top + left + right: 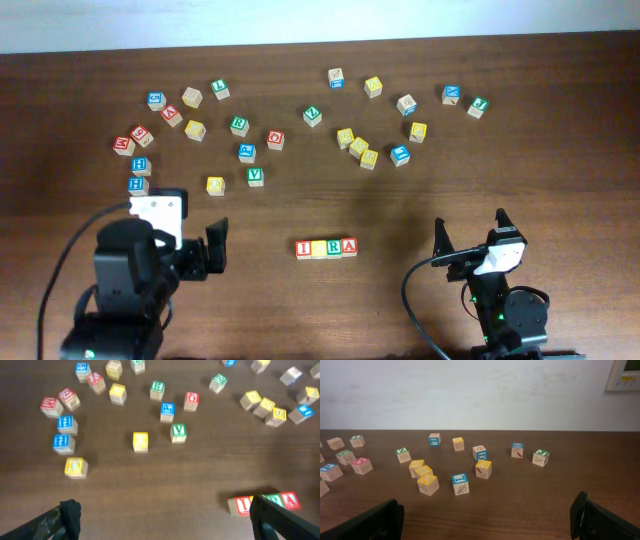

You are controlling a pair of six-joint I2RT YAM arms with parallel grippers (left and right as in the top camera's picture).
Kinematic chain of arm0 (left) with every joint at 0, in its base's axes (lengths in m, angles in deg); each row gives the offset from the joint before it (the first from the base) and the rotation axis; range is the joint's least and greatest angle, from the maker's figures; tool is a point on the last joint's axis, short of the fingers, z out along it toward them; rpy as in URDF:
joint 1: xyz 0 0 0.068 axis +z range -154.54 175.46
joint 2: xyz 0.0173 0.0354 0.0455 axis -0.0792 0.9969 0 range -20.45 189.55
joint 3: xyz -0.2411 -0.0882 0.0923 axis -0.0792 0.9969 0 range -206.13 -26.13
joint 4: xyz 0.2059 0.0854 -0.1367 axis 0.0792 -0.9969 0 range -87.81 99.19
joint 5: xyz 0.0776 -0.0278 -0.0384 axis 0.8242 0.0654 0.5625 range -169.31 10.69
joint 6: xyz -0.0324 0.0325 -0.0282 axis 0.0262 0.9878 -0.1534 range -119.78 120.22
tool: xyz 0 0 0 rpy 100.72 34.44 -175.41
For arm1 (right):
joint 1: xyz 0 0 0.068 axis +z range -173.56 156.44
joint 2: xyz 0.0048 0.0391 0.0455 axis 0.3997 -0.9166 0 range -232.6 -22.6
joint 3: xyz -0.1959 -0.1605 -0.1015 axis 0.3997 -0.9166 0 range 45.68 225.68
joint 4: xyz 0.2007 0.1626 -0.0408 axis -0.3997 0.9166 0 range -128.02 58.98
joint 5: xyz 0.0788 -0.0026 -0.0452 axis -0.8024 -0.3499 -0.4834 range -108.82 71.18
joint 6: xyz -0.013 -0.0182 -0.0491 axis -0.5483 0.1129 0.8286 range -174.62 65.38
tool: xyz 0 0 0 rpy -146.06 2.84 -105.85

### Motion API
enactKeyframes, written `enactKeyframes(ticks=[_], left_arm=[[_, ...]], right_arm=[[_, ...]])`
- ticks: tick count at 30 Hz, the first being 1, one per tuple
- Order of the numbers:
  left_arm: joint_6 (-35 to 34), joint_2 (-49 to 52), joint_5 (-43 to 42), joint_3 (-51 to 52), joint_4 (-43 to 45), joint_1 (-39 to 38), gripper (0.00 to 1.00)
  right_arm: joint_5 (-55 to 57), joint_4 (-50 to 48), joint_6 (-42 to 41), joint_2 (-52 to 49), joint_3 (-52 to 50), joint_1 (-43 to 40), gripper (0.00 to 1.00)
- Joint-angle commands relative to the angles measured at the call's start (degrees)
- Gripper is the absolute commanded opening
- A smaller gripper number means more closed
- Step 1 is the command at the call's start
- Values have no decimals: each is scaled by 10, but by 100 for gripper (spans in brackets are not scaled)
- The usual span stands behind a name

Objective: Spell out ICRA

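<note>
A short row of letter blocks [327, 247] lies at the front middle of the table. It reads a red I, a yellowish block, a green R and a red A. In the left wrist view the row [242, 505] is partly hidden behind my right finger. My left gripper [214, 250] [165, 525] is open and empty, left of the row. My right gripper [470, 232] [487, 520] is open and empty, to the right of the row, over bare table.
Many loose letter blocks are scattered across the far half of the table. Among them are a yellow block [215, 185], a green V block [256, 176], a yellow cluster [358, 147] and a blue block [460, 483]. A white wall [480, 390] stands behind.
</note>
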State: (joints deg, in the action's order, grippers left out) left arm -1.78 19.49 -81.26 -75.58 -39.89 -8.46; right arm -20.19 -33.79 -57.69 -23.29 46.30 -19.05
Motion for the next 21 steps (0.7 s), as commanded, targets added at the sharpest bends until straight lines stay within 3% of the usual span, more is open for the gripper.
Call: enactKeyframes(ticks=[1,13,21], left_arm=[[45,-85,-8,87,62,8,99],[46,-242,-19,240,157,50,99],[68,-335,-19,377,333,50,99]], right_arm=[[5,3,-4,5,-3,-5,98],[5,3,-4,5,-3,-5,98],[5,3,-4,5,-3,-5,98]])
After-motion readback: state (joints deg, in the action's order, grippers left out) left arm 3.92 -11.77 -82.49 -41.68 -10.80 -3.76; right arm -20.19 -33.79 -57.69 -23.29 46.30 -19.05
